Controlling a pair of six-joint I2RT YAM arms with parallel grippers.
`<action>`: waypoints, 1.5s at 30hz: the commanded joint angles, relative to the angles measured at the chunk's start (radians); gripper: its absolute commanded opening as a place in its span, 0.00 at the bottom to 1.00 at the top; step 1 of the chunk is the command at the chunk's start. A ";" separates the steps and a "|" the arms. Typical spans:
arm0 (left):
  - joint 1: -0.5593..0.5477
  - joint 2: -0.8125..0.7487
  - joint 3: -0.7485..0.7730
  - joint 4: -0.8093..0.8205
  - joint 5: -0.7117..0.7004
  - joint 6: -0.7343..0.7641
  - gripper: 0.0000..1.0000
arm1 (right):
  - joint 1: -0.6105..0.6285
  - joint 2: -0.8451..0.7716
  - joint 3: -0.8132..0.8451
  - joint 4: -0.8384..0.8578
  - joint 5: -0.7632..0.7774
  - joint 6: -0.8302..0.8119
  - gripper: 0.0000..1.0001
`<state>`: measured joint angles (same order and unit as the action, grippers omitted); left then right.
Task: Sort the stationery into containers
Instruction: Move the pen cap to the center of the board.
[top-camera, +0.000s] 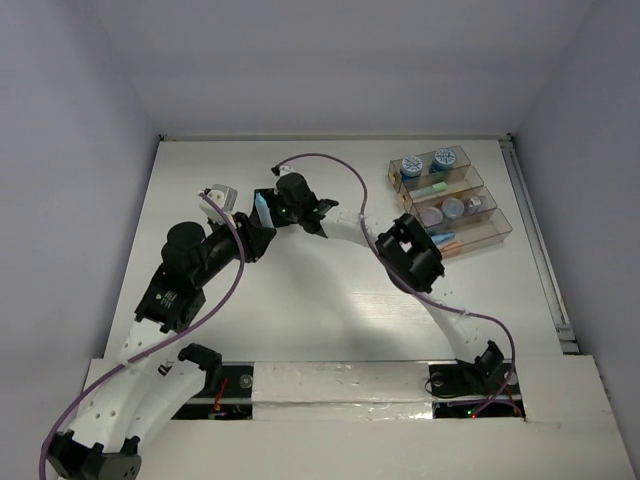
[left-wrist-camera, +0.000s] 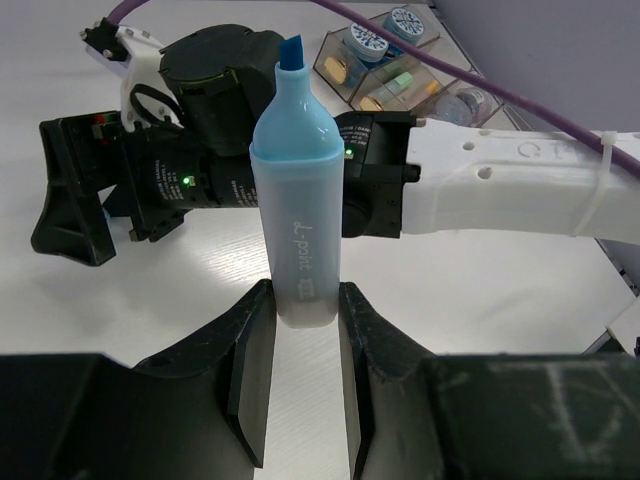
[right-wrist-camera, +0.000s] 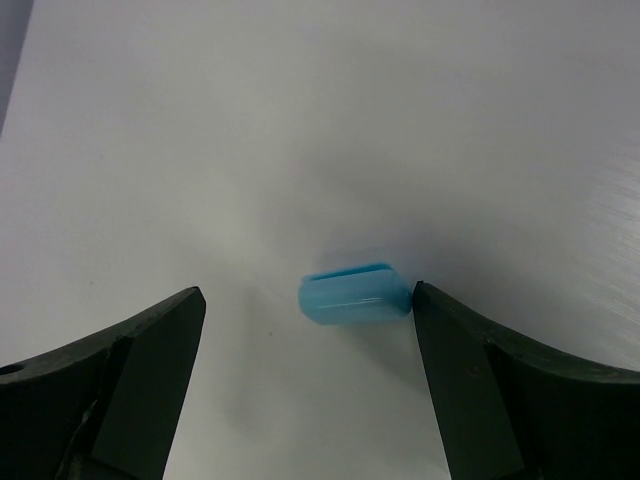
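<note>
My left gripper is shut on the lower end of a light-blue highlighter, held upright with its dark blue tip bare; it also shows in the top view. My right gripper is open and points down at the table. A light-blue cap lies between its fingers, close to the right finger. In the top view the right gripper hangs just right of the left gripper. The containers stand at the back right, holding blue rolls, jars and sticks.
The right arm crosses right behind the highlighter in the left wrist view, with the containers beyond it. Purple cables loop over both arms. Walls close the table at the back and sides.
</note>
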<state>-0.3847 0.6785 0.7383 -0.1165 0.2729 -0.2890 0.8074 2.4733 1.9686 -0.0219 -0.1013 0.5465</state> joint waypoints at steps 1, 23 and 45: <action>-0.003 -0.002 -0.008 0.044 0.003 0.010 0.00 | 0.015 0.065 0.042 -0.006 -0.049 0.010 0.89; -0.003 0.000 -0.008 0.048 0.005 0.010 0.00 | 0.042 0.222 0.279 -0.164 -0.141 -0.103 0.57; -0.003 0.006 -0.010 0.052 0.009 0.007 0.00 | 0.070 0.070 0.063 -0.319 0.026 -0.441 0.55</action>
<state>-0.3847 0.6849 0.7330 -0.1158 0.2729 -0.2890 0.8661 2.5515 2.1136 -0.1616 -0.1707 0.1814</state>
